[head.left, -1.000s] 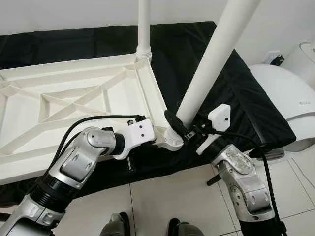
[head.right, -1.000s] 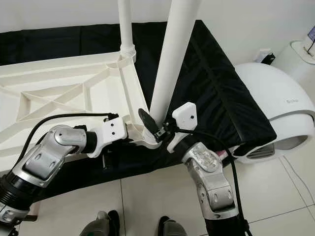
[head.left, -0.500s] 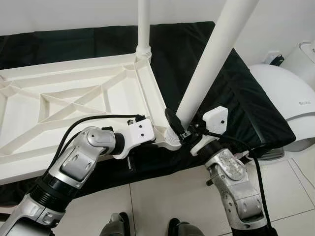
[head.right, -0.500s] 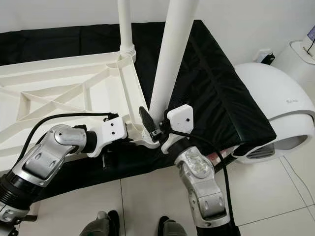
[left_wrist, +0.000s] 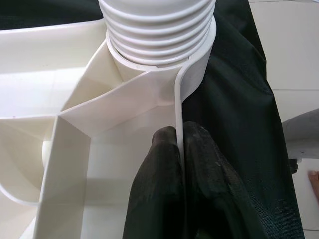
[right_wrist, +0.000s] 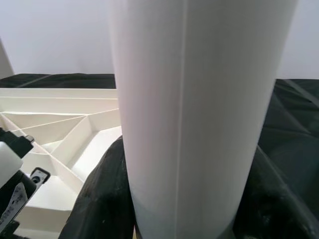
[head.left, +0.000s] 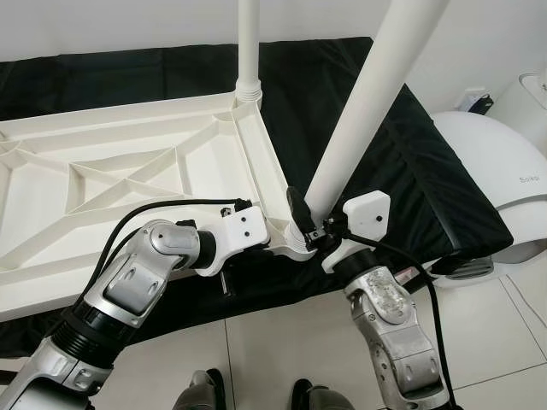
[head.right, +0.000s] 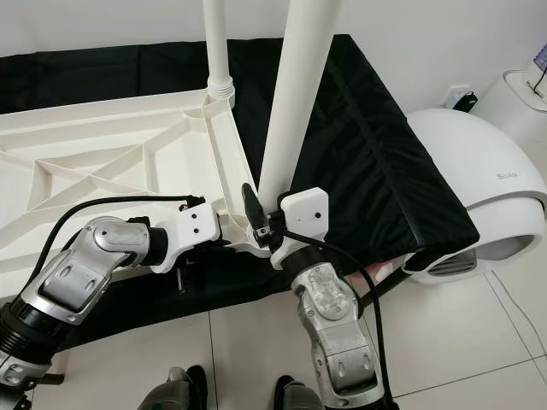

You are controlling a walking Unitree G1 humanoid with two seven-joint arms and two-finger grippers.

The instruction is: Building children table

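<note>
- At the near right corner of the upturned white tabletop (head.left: 128, 184), the right gripper (head.left: 306, 224) is clenched around the base of a white table leg (head.left: 363, 107); black fingers (right_wrist: 99, 199) sit on both sides of the tube in the right wrist view.
- Leg stands in the corner socket (head.left: 295, 243), tilted to the right, top out of frame.
- Left gripper (left_wrist: 180, 149) comes in from the left just beside that socket, both fingers pinching the tabletop's thin rim wall (left_wrist: 178, 107); the socket's ribbed threads (left_wrist: 157, 30) are right ahead of it.
- Second table leg (head.left: 249, 43) stands upright in the far right corner socket.
- Tabletop lies underside up, ribs showing, on a black cloth (head.left: 376, 162) that hangs over the near edge.
- White rounded appliance (head.left: 496, 171) stands on the tiled floor (head.left: 282, 342) to the right, near the cloth's edge.
- A person's feet (head.left: 201, 395) show at the near edge of the floor.
- Black cables run along both forearms, close to the grip area.
</note>
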